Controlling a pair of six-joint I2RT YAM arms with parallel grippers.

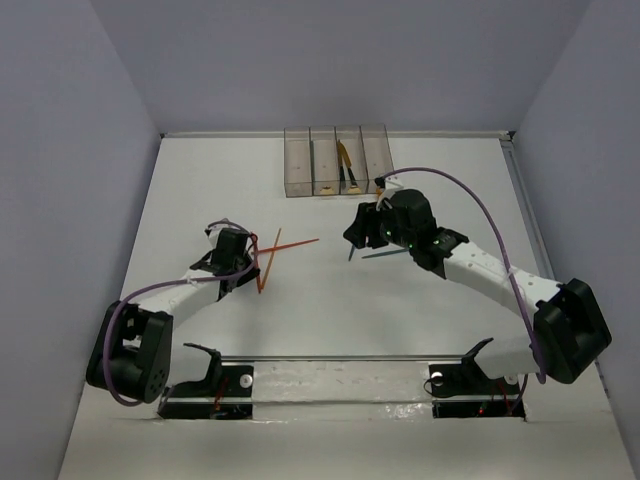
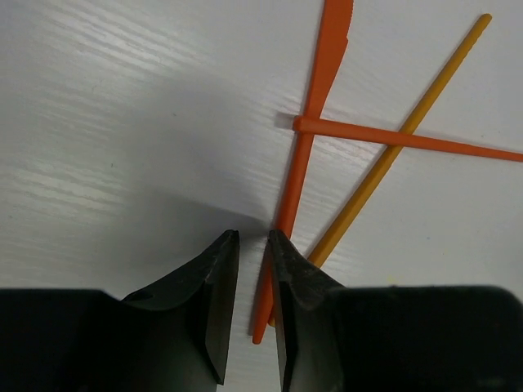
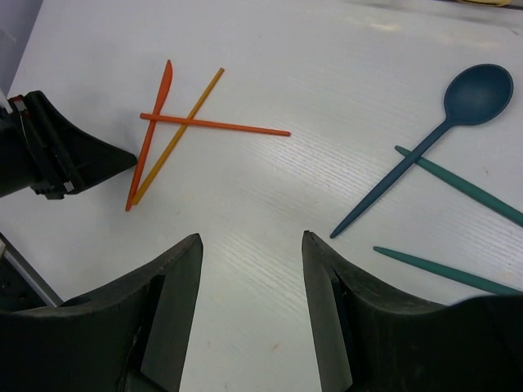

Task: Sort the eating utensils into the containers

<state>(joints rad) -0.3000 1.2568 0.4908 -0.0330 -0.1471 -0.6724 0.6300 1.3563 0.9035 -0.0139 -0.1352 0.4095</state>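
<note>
**Item 1: containers** (image 1: 297,165). A row of four joined clear bins, at the upper middle of the overhead view, at the far edge of the tabletop (image 1: 200,190).
- The third bin from the left holds a yellow piece and a dark piece lying lengthwise.
- A small yellowish spot shows at the near end of the second bin. It is too small to identify.
- Nothing can be made out in the other two bins.

**Item 2: orange group.** Lower left of the bins in the overhead view.
- An orange knife (image 2: 292,184), a yellow-orange stick (image 2: 382,163) and an orange-red stick (image 2: 441,144) lie crossed on one another.
- The overlap means that lifting one is likely to disturb the others.

**Item 3: left pincer** (image 2: 252,241). Low over the knife's handle end.
- The fingers are parted only narrowly, and the handle runs into the gap beside one finger.
- Bare tabletop shows between the other finger and the handle, so it is not clamped.
- It appears to be lined up near the handle end, where the yellow-orange stick's end lies right against the handle.

**Item 4: right pincer** (image 3: 251,241). Spread wide and holding nothing, raised above the tabletop, just below the bins in the overhead view.
- At the right of its wrist view lie a blue spoon (image 3: 441,131), a teal piece (image 3: 466,188) crossing the spoon's handle, and a second teal piece (image 3: 441,268) lying apart.

**Status.** Sorting is at an early stage, with six utensils still unsorted.
</note>
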